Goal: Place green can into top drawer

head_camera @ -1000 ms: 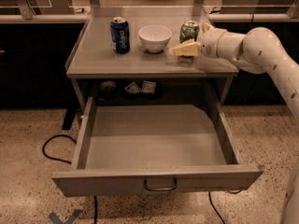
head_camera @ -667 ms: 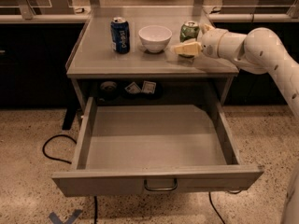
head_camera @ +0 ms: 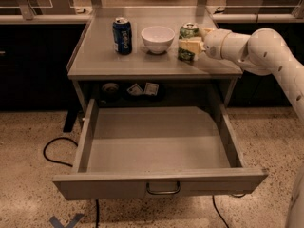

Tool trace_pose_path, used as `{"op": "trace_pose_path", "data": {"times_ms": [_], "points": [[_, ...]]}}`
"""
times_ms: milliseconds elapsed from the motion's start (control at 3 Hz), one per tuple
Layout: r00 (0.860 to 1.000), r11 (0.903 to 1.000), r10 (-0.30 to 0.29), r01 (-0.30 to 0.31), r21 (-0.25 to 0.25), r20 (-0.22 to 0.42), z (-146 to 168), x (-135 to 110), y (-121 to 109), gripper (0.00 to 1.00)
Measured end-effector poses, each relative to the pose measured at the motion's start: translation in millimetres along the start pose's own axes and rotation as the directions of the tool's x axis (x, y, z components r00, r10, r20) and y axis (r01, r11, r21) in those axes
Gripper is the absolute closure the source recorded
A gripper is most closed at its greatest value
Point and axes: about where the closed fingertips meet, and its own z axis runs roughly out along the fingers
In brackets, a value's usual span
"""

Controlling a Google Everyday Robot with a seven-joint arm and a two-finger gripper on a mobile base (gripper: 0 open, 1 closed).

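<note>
A wide shallow grey metal top drawer (head_camera: 156, 146) is seen pulled fully open, below the gripper and nearer the camera, with a small silver bar handle (head_camera: 163, 190) on its flat front. Nothing is seen inside it. A black cable (head_camera: 51, 148) lies on the speckled floor, down and camera-left of the gripper. Small dark items (head_camera: 110, 88) are seen on the shelf under the grey table (head_camera: 104, 61), too dim to name. On the tabletop the small green can (head_camera: 189, 31) with a silver top stands upright. The white two-finger gripper (head_camera: 191, 38) is placed around it, one pale finger (head_camera: 190, 45) across the can's front. The can appears not yet to be pinched, though the far finger is poorly seen. A white round bowl (head_camera: 157, 38) stands just camera-left of the gripper. A blue soda can (head_camera: 122, 35) stands further left.
</note>
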Motion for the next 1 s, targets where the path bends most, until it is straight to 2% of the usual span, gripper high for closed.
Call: {"op": "trace_pose_path", "data": {"times_ms": [667,1000], "points": [[1.000,1.0000,0.000,0.000,0.000,0.000,0,0,0,0.97],[0.999,0.9992,-0.033,0.033,-0.020,-0.014,-32,0,13,1.00]]}}
